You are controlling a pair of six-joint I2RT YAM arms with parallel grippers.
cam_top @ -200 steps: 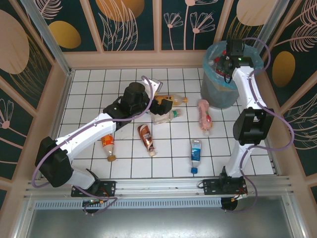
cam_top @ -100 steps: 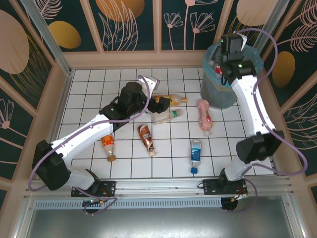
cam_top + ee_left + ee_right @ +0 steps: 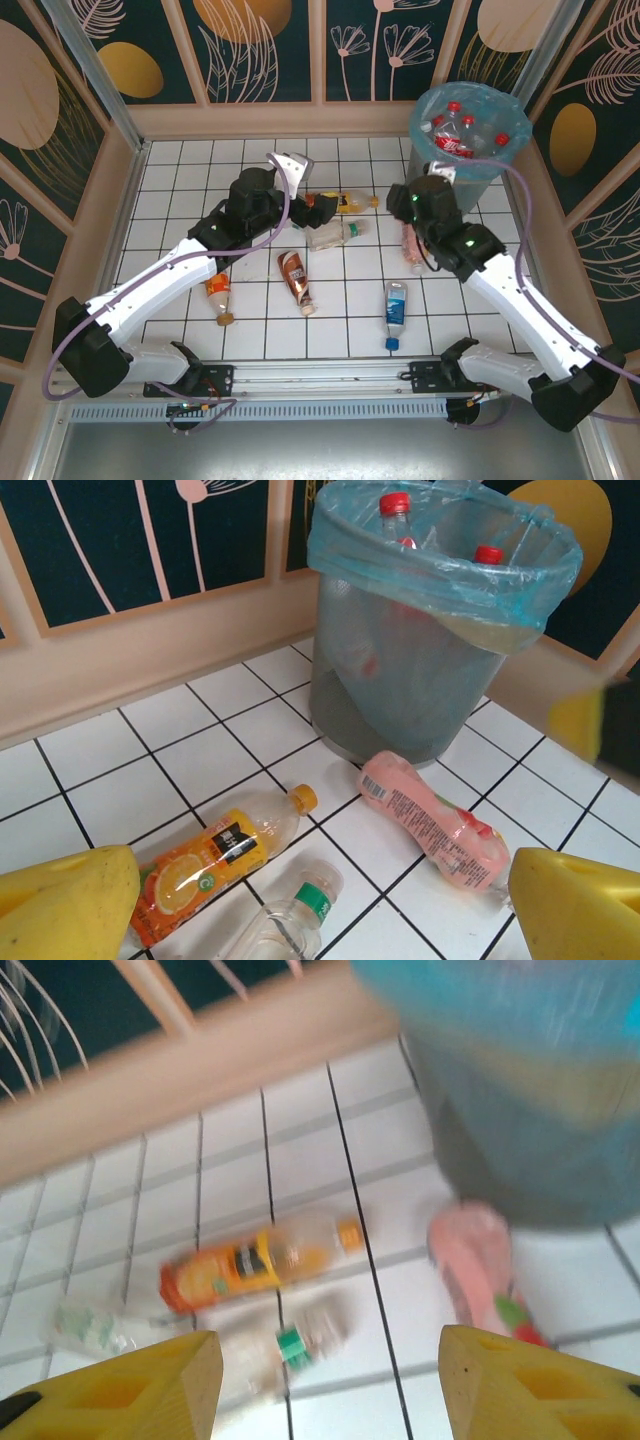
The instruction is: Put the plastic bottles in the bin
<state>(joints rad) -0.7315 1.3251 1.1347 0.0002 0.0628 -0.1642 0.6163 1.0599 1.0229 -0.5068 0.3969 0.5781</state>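
Plastic bottles lie scattered on tiles before the bin.

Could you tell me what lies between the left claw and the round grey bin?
In the left wrist view: an orange-labelled plastic bottle, a pink plastic bottle and a green-capped clear bottle.

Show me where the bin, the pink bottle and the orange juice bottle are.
bin (image 3: 400, 695): left wrist view, on its grey mesh wall.
pink bottle (image 3: 430, 820): left wrist view, on the middle of its label.
orange juice bottle (image 3: 210, 858): left wrist view, on its orange label.
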